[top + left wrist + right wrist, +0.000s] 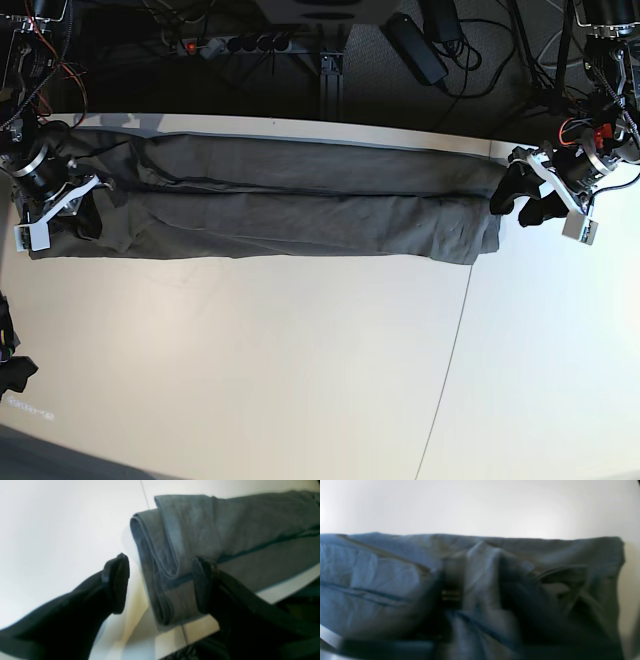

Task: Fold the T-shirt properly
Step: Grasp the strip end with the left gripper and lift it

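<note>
While the shirt (pixel 270 200) lay long across the table (pixel 300 350), the left gripper (pixel 518 198) gaped at one end, the right gripper (pixel 85 212) was closing at the other.

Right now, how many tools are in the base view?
2. The left tool is at the T-shirt's right end in that view, open. The right tool is at its left end, over the cloth; its tips are hard to make out there.

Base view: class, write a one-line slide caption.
T-shirt folded into a long band across the table, left gripper open at one end.
</note>
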